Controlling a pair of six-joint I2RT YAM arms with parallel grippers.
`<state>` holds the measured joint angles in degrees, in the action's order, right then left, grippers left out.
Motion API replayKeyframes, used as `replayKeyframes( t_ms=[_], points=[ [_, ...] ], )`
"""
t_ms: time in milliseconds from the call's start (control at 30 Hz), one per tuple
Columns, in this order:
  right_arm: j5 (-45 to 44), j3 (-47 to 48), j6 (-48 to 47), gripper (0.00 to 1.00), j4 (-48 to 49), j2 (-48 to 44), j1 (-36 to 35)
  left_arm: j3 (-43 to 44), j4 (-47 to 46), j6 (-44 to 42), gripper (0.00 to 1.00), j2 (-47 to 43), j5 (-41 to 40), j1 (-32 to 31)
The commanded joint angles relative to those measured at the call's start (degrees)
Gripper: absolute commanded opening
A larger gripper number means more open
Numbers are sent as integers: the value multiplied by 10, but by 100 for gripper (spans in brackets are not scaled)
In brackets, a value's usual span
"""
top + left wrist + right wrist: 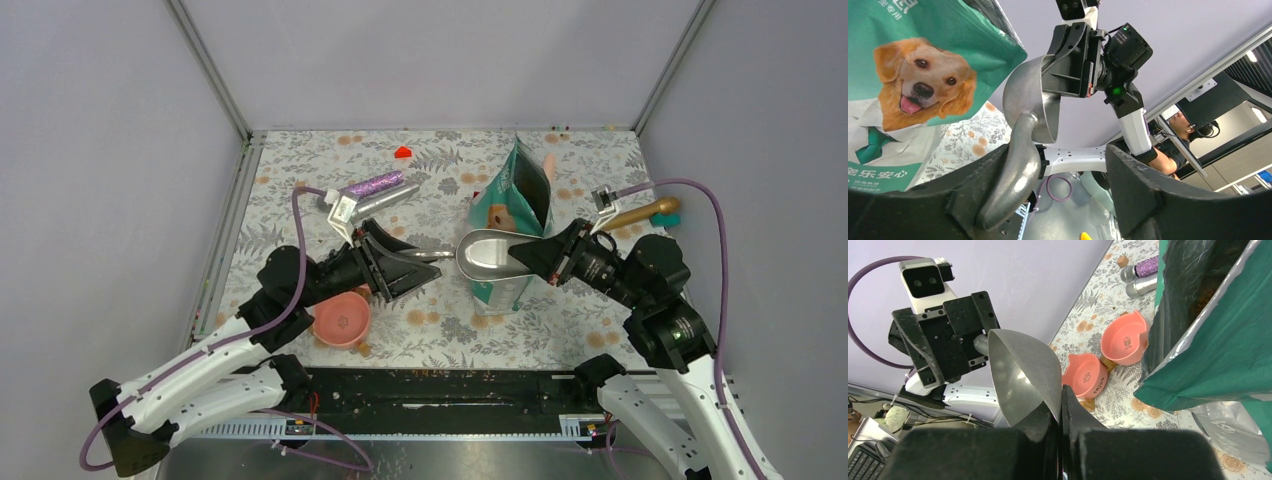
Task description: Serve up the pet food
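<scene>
- Pet food point(1199, 299): shows only as brownish, grainy bits deep in the dark mouth of the pouch; single pellets too dim to tell.
- Pouch point(497, 212): stands upright at mid-table point(290, 160) with its top open. Teal-green outside and silver inside. Carries a golden retriever in shirt and tie on the front, with Chinese print beneath.
- Scoop point(485, 255): plain grey metal, inside shiny. Hangs off the table just in front of the pouch, cup toward the right arm and handle point(1015, 170) toward the left arm.
- Right gripper point(1061, 397): fingers pressed together, pinching the scoop's thin wall at the rim.
- Left gripper point(1058, 172): jaws apart, one on each side of the handle. Handle lies against one finger, while the other finger stands clear of it.
- Paw bowl point(1085, 385): pink, with a paw print and "enjoy" on its wall. Sits on the floral cloth near the left arm.
- Fish bowl point(1118, 335): pink, with a small fish mark inside. Sits just beside the paw bowl, between it and the pouch in the right wrist view.
</scene>
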<state>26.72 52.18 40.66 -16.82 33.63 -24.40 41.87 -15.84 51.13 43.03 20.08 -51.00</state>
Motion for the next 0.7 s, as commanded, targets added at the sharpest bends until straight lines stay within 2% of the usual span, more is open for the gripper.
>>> replayKeyframes(
  t_ms=[0, 100, 333, 367, 400, 467, 500, 667],
  points=[
    [12, 4, 1, 0, 46, 8, -3, 29, -8, -15, 65, 12, 0, 1],
    [15, 4, 0, 0, 46, 10, -3, 36, 0, -16, 57, 19, -3, 0],
    [22, 0, -5, 0, 46, 11, -3, 41, 8, -16, 51, 23, -15, 1],
    [22, 0, -5, 0, 46, 11, -3, 42, 12, -16, 46, 24, -19, 1],
    [23, -1, -5, 0, 46, 11, -3, 45, 17, -16, 36, 25, -22, 0],
    [28, -2, -8, 0, 46, 12, -3, 51, 29, -17, 5, 31, -23, 1],
    [33, -1, -12, 0, 46, 14, -3, 57, 42, -18, 0, 34, -27, 0],
    [47, 3, -40, 1, 40, 14, -3, 65, 88, -19, 0, 41, -64, 1]
  ],
)
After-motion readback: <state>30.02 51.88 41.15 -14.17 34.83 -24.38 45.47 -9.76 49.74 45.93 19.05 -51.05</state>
